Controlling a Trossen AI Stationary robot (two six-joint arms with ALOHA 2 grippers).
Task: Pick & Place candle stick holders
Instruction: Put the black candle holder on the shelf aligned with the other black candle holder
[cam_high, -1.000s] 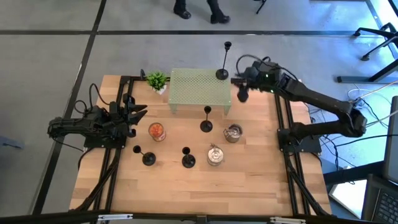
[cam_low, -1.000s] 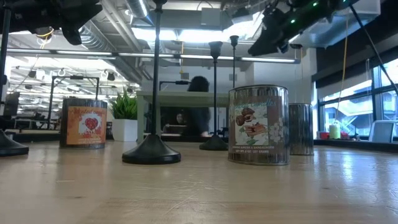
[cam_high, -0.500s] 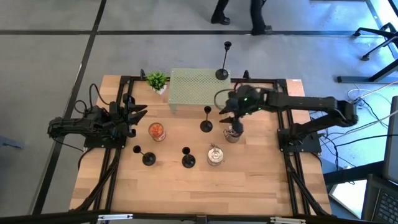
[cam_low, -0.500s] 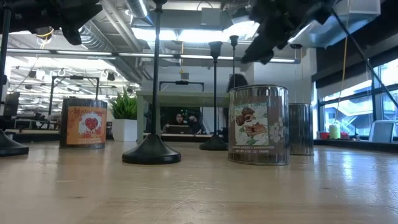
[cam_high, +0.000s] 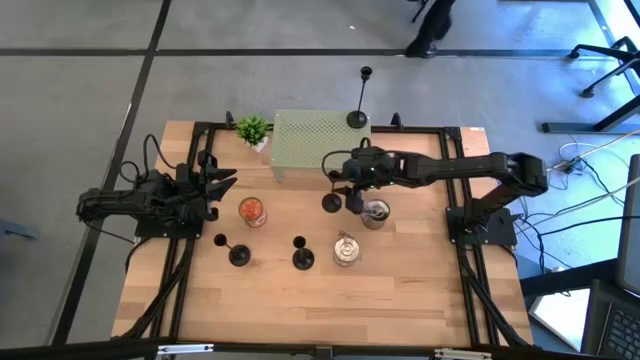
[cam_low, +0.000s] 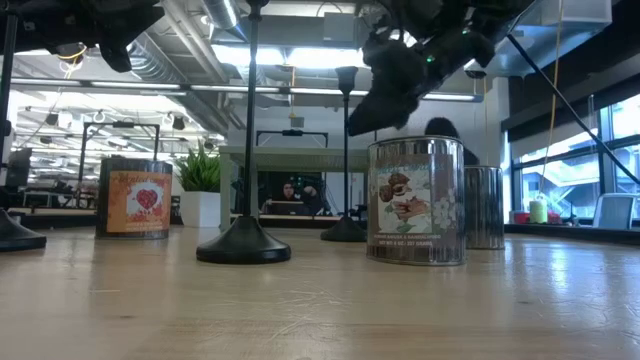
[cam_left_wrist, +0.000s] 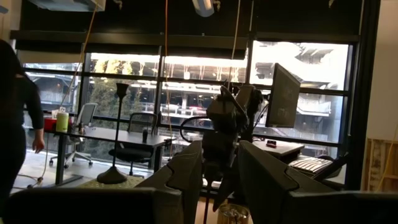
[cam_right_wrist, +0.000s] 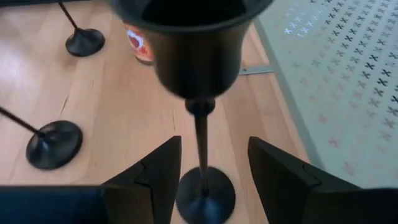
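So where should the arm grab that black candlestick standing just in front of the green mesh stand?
Best on the thin stem of the candlestick, below its cup. It stands upright, and the cup and disc base are wider than the stem. The right gripper should probably come slanting down from the side, as now, with its open fingers on either side of the stem.

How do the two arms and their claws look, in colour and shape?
Both arms are black, made of slim jointed segments, with thin dark cables along them. The left claw and the right claw each have two dark, wedge-shaped fingers. No markings are legible.
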